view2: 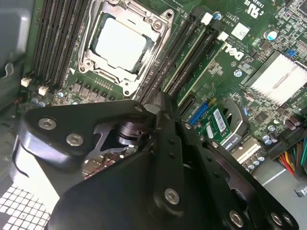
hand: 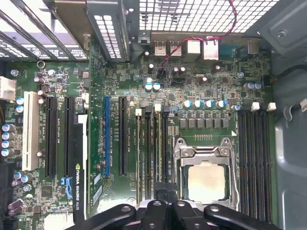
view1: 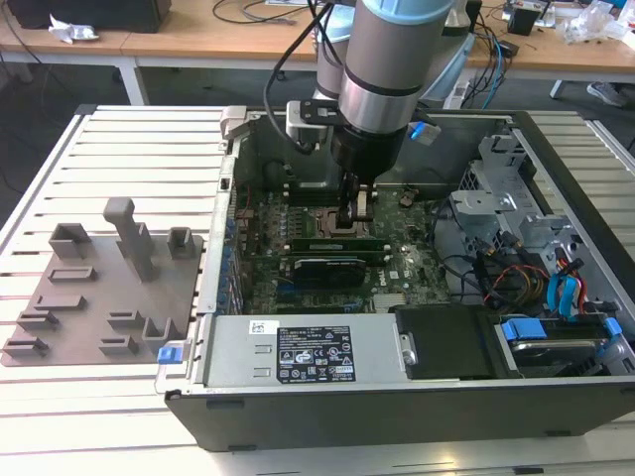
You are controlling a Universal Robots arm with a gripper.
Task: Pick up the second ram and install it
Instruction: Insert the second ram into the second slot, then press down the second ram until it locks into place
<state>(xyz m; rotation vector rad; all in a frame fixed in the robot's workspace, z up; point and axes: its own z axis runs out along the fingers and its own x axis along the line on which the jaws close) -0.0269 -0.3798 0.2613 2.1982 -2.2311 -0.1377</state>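
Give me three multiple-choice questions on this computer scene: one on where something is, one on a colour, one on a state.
1. The gripper hangs over: A the grey tray; B the main board; C the drives.
2. The main board is: A green; B red; C white.
3. The processor socket is: A under a cooler; B uncovered; C removed.
Answers: B, it reaches into the open case beside the socket; A, green shows between the slots; B, nothing covers it.

claw (hand: 165, 199) over motherboard (hand: 201, 96), CPU socket (hand: 206, 178)
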